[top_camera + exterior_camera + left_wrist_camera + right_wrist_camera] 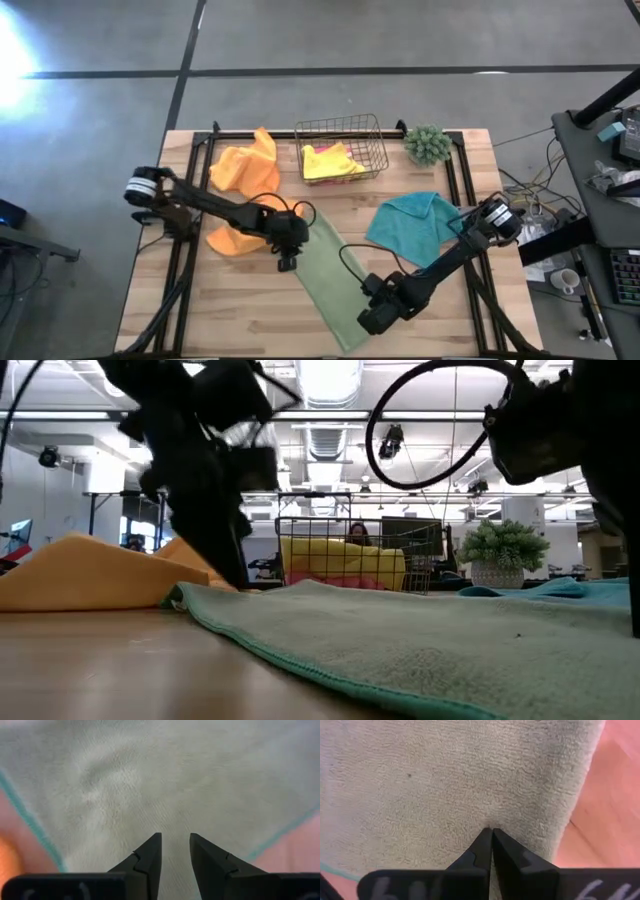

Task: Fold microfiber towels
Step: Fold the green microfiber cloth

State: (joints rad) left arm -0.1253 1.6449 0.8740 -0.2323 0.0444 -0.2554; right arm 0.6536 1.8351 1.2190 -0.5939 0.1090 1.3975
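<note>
A light green towel (330, 280) lies flat on the table as a long strip, running from the middle toward the near edge. My left gripper (287, 262) is open over the strip's far end (165, 795), with nothing between its fingers. My right gripper (375, 320) is shut at the strip's near end. Two orange towels (245, 165) (232, 240) lie crumpled at the left. A teal towel (415, 225) lies at the right. Yellow and pink towels (330, 162) sit in a wire basket (372, 130). My left gripper points down at the green towel's far end; I cannot tell whether its fingertips touch the cloth. My right gripper sets its shut fingertips on the towel's top face (491, 822) near the near end, slanting steeply down from above. No cloth shows between the fingers. The towel stays flat on the table.
A small green fuzzy plant (428, 143) stands at the far right next to the basket. Bare wood (220, 310) lies at the near left of the table. A desk with equipment (610, 150) stands beyond the right edge.
</note>
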